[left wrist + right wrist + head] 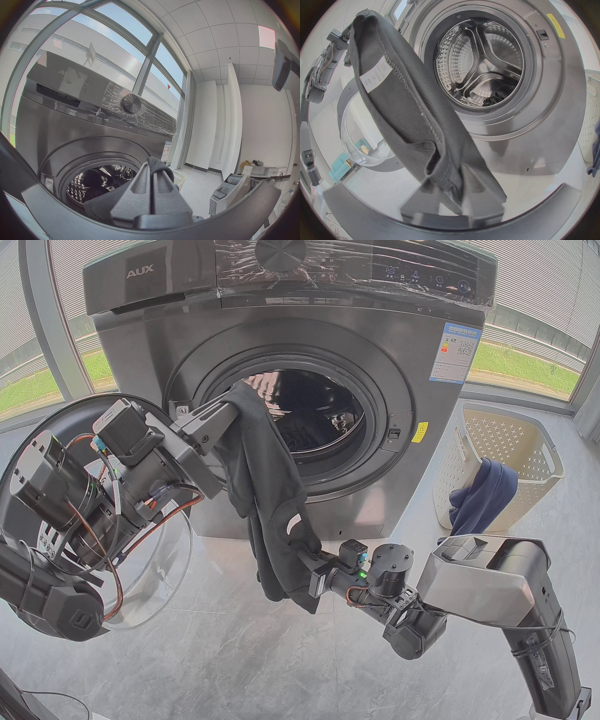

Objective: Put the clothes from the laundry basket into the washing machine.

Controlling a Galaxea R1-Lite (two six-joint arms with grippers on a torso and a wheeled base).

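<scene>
A dark grey garment (265, 490) hangs in front of the washing machine's (375, 334) open drum (312, 412). My left gripper (228, 407) is shut on its upper end at the rim of the opening; its fingers (151, 190) pinch the cloth (103, 203). My right gripper (305, 555) is closing on the garment's lower part, low before the machine; the cloth (409, 109) drapes over it. A dark item (492, 100) lies inside the drum (484, 59). A navy garment (484, 496) hangs over the white laundry basket's (531, 446) rim.
The round glass door (150, 565) stands swung open at the left, behind my left arm. The basket sits on the floor right of the machine, by the window. Grey tiled floor (250, 665) lies open in front.
</scene>
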